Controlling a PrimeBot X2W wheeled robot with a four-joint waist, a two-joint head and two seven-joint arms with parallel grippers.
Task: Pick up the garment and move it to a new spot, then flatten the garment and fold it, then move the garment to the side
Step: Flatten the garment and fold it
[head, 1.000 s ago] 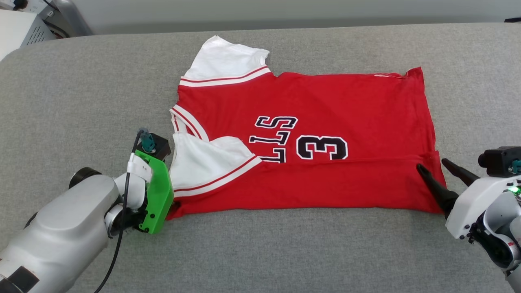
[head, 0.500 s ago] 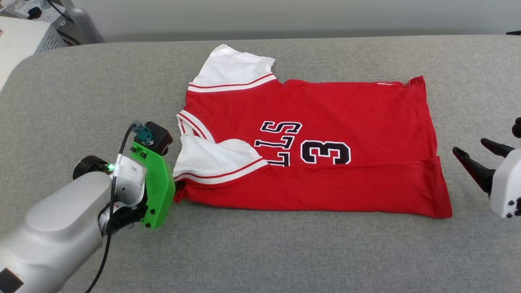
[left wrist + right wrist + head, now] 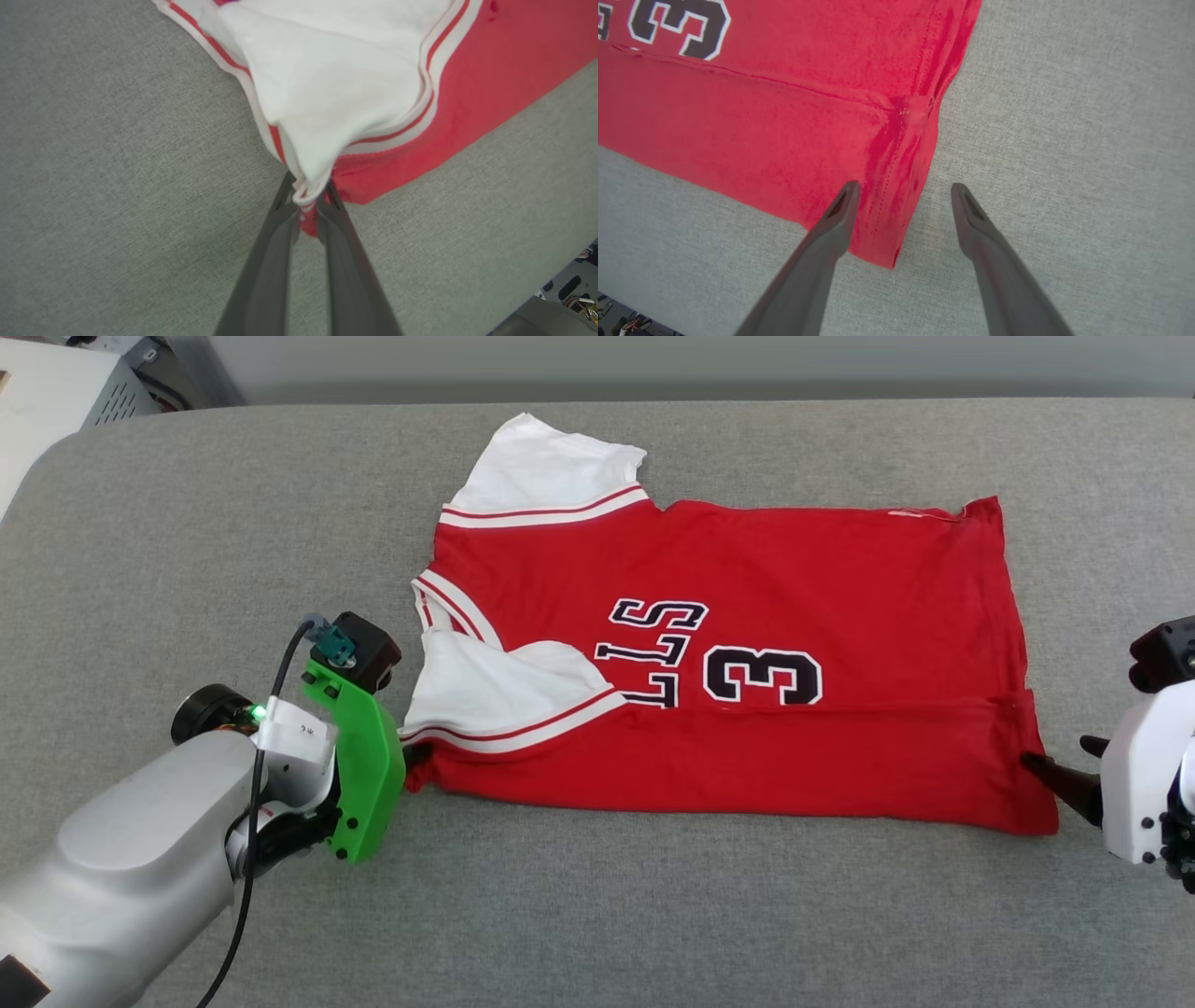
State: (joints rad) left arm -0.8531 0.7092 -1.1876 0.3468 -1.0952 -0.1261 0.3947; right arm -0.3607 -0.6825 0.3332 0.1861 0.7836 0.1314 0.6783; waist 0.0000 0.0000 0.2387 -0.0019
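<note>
- Left gripper [image 3: 307, 192]: fingers pressed together, pinching the striped corner of the garment's [image 3: 747, 588] near sleeve [image 3: 327, 84]. The left wrist view shows this grip plainly; in the head view a green bracket [image 3: 366, 775] covers all but a dark fingertip.
- Right gripper [image 3: 906, 187]: fingers spread wide and holding nothing, one tip over the garment's red hem corner, the other over the grey surface [image 3: 1064, 116].
- Count: one garment, two white sleeves, two grippers.
- The garment lies between the grippers, its near edge folded over part of the print.
</note>
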